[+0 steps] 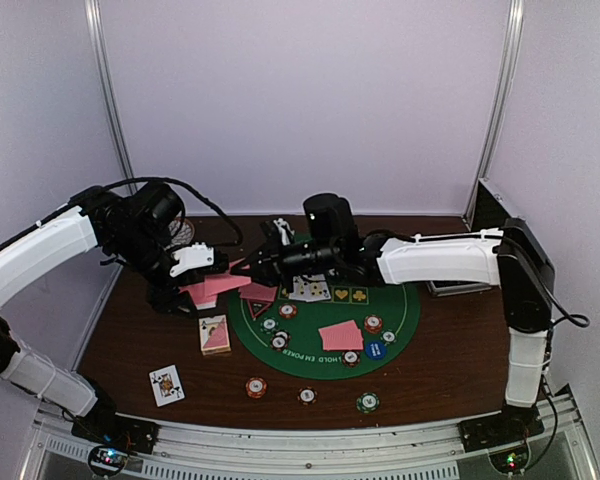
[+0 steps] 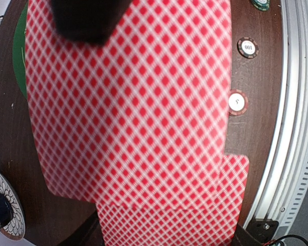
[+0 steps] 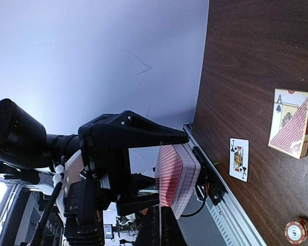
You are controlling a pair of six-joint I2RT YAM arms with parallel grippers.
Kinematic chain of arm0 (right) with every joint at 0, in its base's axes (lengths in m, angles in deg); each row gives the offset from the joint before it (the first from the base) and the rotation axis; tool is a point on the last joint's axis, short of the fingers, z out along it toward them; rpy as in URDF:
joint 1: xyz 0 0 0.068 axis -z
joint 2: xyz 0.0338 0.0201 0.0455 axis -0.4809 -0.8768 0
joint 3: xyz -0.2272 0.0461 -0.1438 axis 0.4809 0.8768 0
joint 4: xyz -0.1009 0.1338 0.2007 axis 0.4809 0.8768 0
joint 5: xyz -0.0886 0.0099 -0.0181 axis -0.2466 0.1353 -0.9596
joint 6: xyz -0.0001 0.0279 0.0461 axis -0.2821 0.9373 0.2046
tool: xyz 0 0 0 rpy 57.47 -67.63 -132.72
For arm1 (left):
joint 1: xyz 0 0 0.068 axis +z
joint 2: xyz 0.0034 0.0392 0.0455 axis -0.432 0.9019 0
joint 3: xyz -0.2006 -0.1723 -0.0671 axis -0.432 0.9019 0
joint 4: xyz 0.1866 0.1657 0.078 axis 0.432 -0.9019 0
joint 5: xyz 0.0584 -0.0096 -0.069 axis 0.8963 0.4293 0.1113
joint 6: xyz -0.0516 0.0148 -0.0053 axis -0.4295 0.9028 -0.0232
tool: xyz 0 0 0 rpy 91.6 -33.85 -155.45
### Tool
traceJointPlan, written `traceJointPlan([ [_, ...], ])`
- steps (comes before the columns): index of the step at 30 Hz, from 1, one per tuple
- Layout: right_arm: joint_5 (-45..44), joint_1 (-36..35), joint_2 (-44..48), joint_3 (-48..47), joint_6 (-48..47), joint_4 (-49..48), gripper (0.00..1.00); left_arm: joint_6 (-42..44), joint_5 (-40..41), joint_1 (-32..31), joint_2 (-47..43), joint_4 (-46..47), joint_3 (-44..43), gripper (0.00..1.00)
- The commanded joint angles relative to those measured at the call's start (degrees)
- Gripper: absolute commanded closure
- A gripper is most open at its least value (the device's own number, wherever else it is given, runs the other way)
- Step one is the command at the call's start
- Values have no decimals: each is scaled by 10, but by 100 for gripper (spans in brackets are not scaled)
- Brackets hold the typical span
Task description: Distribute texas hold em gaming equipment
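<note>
Two robot arms meet above the left rear of a dark wooden table, just beside the left edge of a round green poker mat (image 1: 400,312). The left gripper (image 1: 206,280) is clamped on a deck (image 1: 220,286) of pink-red-backed playing cards, held clear of the table with the backs up. The right gripper (image 1: 257,266) reaches in from the robot's right with its fingers pressed together, apparently pinching the far end of the top card (image 2: 128,102), which sits slid partway off the stack. The cards' long axis runs across the table from one gripper to the other, with the free end pointing at the right gripper. I judge the card would draw off rightward along that axis, towards the mat.
</note>
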Motion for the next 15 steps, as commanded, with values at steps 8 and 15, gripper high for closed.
traceJointPlan([
  [8, -14, 84, 99, -23, -230, 336, 100, 4, 10, 1, -14, 16, -2, 78],
  [15, -342, 116, 72, -174, -524, 735, 100, 4, 7, 0, -12, 16, -1, 78],
])
